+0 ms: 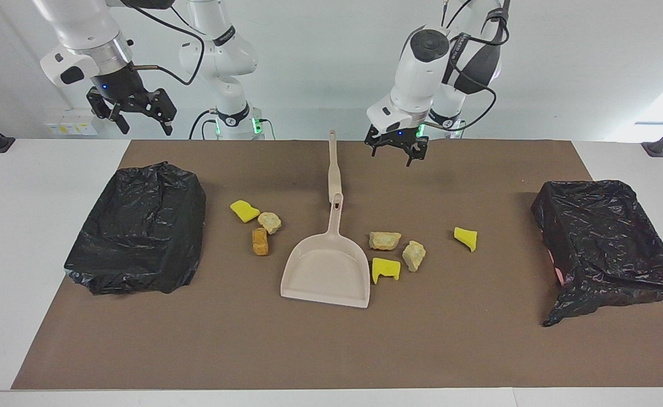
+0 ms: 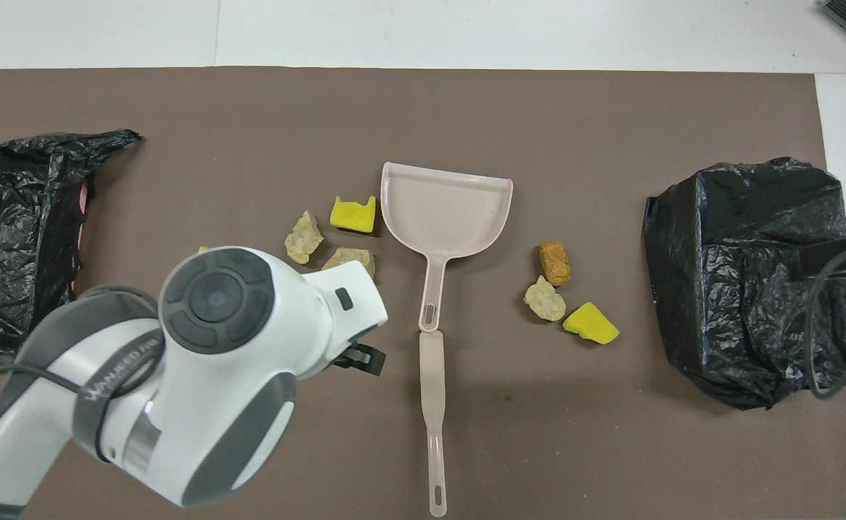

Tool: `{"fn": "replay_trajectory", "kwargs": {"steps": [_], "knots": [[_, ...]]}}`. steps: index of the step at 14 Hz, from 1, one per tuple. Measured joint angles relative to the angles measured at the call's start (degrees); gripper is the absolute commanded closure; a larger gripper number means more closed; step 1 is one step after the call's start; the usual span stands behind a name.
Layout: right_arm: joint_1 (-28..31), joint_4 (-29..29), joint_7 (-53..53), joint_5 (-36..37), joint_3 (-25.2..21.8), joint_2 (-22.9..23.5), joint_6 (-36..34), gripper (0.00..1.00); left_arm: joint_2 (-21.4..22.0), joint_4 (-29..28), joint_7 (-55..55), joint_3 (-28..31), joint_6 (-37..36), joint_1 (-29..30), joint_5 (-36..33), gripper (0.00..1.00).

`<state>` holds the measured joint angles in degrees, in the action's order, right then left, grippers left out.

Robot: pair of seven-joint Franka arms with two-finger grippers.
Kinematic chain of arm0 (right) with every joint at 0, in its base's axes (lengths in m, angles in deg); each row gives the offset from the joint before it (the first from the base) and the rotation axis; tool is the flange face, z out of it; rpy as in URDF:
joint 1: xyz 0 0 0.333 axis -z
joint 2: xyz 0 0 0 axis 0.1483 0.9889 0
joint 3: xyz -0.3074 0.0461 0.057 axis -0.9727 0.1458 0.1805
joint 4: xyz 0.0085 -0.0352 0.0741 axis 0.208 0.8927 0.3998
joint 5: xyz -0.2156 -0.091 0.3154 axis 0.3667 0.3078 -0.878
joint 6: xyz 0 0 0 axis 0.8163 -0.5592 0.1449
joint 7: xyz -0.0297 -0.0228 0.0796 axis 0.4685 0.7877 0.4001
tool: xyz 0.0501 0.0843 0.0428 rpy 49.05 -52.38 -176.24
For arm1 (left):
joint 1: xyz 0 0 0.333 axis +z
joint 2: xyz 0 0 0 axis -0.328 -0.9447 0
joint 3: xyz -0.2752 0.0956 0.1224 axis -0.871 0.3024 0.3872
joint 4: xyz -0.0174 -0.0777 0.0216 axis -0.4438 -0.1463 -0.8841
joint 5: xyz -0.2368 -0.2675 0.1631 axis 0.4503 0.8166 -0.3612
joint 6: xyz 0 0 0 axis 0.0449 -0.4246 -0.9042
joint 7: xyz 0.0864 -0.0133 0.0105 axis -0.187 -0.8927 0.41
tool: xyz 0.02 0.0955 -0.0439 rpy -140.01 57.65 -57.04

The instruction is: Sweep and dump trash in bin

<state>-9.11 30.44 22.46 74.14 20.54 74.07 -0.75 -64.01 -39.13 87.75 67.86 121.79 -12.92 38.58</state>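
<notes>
I hold left gripper [image 1: 397,151] open, empty, over mat at 9 o'clock of dustpan [image 1: 327,270] handle, ready to grab. Right gripper [image 1: 133,112] open, waiting above black bin bag [image 1: 139,226]. Scraps [image 1: 384,240] flank pan, unswept.

1. The only lettering that shows stands on the grey band of the left arm [image 2: 116,368] in the overhead view. It runs along the band in pale capitals, slanted and partly turned away, and cannot be made out for certain.
2. A similar grey band on the same arm in the facing view carries small pale marks, too small to read.
</notes>
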Motion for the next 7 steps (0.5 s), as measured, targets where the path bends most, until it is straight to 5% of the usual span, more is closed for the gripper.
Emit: {"fn": "replay_trajectory", "kwargs": {"steps": [7], "knots": [[0.01,0.03,0.0,0.0,0.0,-0.03,0.0,0.0,-3.73,-9.82,20.88,-0.04,12.71,-16.79,-0.19,0.0]]}}
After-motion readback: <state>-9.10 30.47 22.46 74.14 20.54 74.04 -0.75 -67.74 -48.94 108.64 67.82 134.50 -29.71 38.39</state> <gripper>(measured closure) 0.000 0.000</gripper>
